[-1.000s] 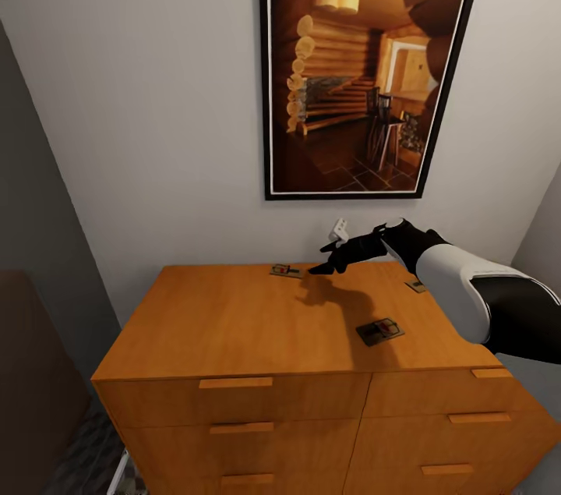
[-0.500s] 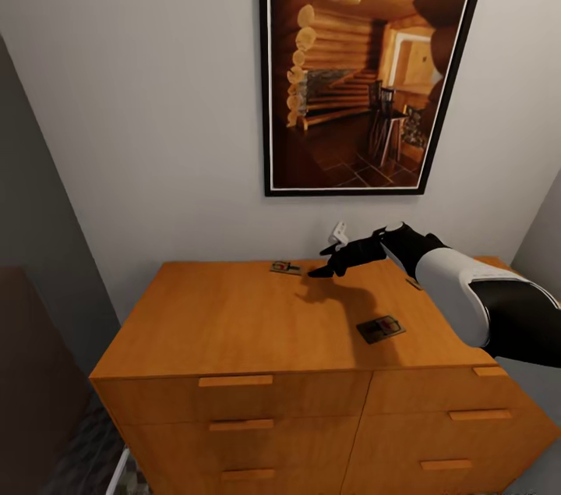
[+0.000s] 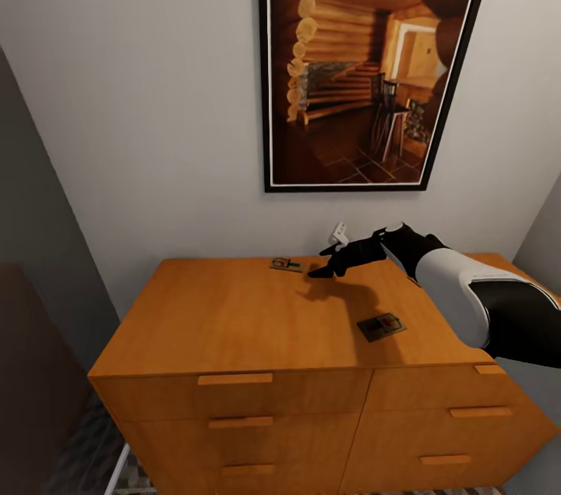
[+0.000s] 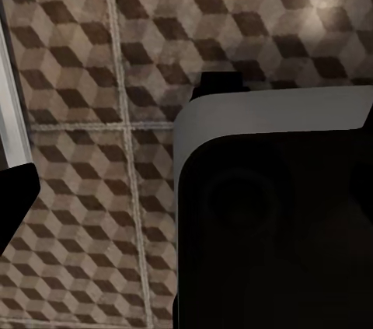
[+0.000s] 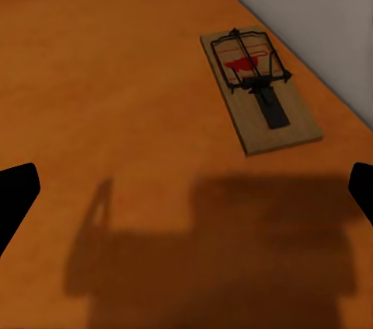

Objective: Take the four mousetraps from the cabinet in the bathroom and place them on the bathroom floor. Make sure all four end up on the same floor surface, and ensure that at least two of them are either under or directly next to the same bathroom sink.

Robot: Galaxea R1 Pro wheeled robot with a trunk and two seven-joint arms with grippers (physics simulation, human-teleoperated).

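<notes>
Right black gripper [image 3: 321, 270] is hovering wide open, holding nothing, beside a flat tan wooden mousetrap [image 3: 286, 266] [image 5: 259, 89] lying at the back of the orange-brown wooden cabinet [image 3: 234, 323]; a second mousetrap [image 3: 380, 326] is lying nearer the front.

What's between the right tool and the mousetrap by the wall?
Nothing but bare cabinet top: the right wrist view shows orange wood and shadow between the open right tool and the mousetrap.
</notes>
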